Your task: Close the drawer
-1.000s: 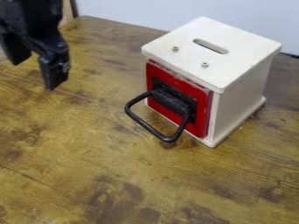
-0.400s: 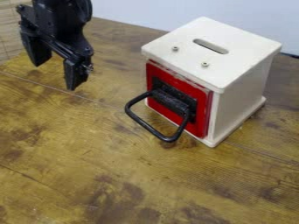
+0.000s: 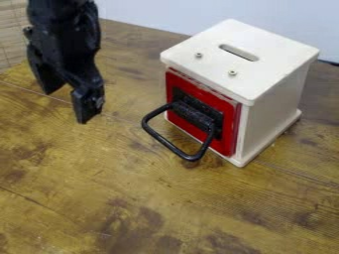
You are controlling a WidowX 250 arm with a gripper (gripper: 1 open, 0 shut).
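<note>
My gripper (image 3: 69, 101) has moved right in the camera view, from the upper-left edge to nearer the red drawer front (image 3: 201, 117), and now sits lower than in the middle frame.

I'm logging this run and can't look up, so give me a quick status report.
Gripper off the box, left of the wire handle. Red drawer looks seated in white housing. Nothing visible between gripper and handle.

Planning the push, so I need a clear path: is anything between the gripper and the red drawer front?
Nothing visible stands between the gripper and the red drawer front. Only the drawer's own black wire handle juts out on the side facing the camera, so the gripper would probably meet that first.
</note>
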